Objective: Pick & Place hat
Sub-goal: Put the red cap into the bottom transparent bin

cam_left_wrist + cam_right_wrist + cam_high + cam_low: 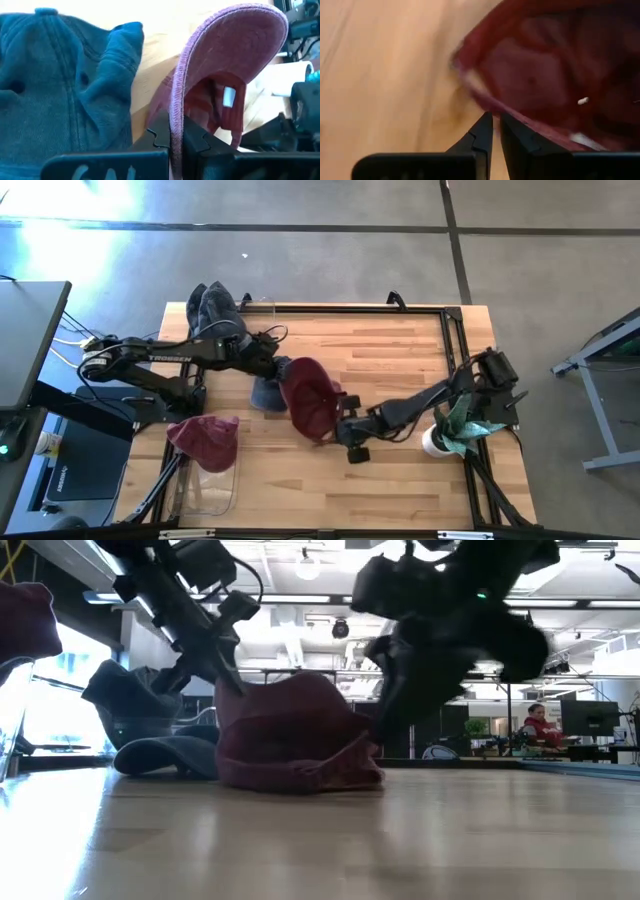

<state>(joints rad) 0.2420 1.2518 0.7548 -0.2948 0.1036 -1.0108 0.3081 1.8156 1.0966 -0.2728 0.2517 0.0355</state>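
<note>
The left gripper (176,140) clamps the maroon cap's (308,396) brim, propping it upright so the right gripper (496,131), nearly closed on nothing, can reach in.

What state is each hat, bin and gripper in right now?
Red hat: mid-table, brim pinched by the left gripper.
Blue hat: lying on the table beside the red hat, free.
Second red hat: draped over the clear bin rim.
Dark hats: piled at the table's far left corner.
Left gripper: shut on the red hat's brim.
Right gripper: nearly closed at the red hat's edge, grip unclear.
</note>
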